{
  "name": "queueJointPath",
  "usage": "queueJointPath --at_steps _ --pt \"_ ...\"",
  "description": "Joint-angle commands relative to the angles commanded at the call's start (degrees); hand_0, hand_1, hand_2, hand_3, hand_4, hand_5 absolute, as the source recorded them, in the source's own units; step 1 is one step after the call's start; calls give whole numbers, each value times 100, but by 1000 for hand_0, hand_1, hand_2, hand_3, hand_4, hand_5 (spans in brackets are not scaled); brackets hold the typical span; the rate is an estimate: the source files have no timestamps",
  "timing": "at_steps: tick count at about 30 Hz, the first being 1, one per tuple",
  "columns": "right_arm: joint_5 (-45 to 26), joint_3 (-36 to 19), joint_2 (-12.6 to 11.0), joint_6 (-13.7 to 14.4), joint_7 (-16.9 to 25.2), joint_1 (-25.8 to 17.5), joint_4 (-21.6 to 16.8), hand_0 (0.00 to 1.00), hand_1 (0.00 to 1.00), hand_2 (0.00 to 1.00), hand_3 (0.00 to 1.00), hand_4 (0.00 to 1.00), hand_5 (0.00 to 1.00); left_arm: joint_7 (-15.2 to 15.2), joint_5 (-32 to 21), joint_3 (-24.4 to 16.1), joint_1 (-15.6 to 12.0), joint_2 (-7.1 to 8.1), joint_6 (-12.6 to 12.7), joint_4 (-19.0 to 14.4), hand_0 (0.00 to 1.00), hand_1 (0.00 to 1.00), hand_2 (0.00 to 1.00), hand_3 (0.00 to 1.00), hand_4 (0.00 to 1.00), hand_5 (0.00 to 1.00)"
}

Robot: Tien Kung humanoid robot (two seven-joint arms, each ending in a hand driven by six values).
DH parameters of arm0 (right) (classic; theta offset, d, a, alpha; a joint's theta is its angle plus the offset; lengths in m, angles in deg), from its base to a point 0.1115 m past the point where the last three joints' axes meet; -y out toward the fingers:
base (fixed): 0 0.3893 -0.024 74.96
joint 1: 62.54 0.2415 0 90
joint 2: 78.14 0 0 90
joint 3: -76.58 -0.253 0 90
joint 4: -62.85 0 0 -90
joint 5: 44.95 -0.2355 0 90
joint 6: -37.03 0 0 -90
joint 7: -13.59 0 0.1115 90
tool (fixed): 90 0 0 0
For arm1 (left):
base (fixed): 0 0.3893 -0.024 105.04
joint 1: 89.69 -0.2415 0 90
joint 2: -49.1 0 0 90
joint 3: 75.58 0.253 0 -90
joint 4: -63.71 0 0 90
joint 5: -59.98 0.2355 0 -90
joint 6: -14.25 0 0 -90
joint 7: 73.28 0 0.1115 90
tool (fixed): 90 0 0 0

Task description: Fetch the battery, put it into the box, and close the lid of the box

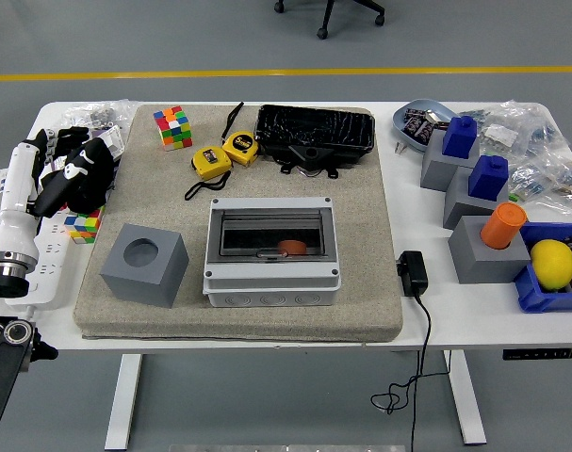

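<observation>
A grey junction box (272,278) stands in the middle of the beige mat (361,301). Its dark see-through lid (270,234) lies down flat over the opening. Through the lid a small orange object (290,247) shows inside, near the front wall. My left hand (73,174) is black and hovers over the table's left edge, far from the box. Its fingers are loosely relaxed and hold nothing. The white forearm (10,221) runs down towards the lower left corner. My right arm is out of sight.
A grey cube with a round hole (144,265) sits left of the box. Rubik's cubes (173,127), yellow tape measures (224,153) and a black tray (315,133) lie behind. Right: grey-blue blocks (460,151), an orange cylinder (502,226), a lemon (552,263), a black adapter (413,273).
</observation>
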Motion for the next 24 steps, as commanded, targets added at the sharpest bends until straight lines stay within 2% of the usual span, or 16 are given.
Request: queueJointPath --at_steps 13,21,24 --pt "-5 -23 22 -7 -2 -27 0 818 793 766 776 998 998 29 10 52 -25 30 -29 7 741 727 687 658 998 767" --pt "-26 4 11 -7 8 -33 5 818 793 766 776 998 998 23 12 71 -24 36 40 14 742 730 695 660 998 764" --pt "-14 -3 7 -1 8 -33 3 816 793 766 775 998 998 88 33 70 -11 50 11 -5 713 740 722 665 998 763"
